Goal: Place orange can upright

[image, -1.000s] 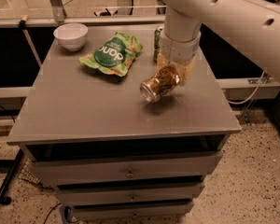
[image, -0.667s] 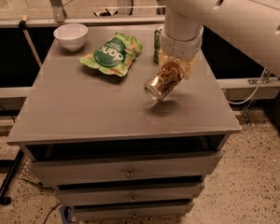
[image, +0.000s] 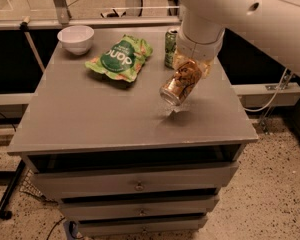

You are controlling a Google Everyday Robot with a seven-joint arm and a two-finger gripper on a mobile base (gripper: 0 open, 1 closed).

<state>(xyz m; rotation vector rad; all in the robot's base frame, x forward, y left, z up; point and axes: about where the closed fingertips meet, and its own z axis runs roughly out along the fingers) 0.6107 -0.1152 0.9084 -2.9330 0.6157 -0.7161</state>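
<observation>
The orange can is orange-gold with a brown print and a silver end. It hangs tilted above the right middle of the grey table, silver end pointing down and left, a little off the surface. My gripper reaches down from the large white arm at the top right and is shut on the can's upper part. The fingers are mostly hidden behind the can and the wrist.
A green can stands upright at the back, just left of the wrist. A green snack bag lies at the back middle. A white bowl sits at the back left corner. Drawers are below the table's front edge.
The gripper has lifted the orange can slightly off the table and turned it a bit more towards upright. The other objects have not moved.
</observation>
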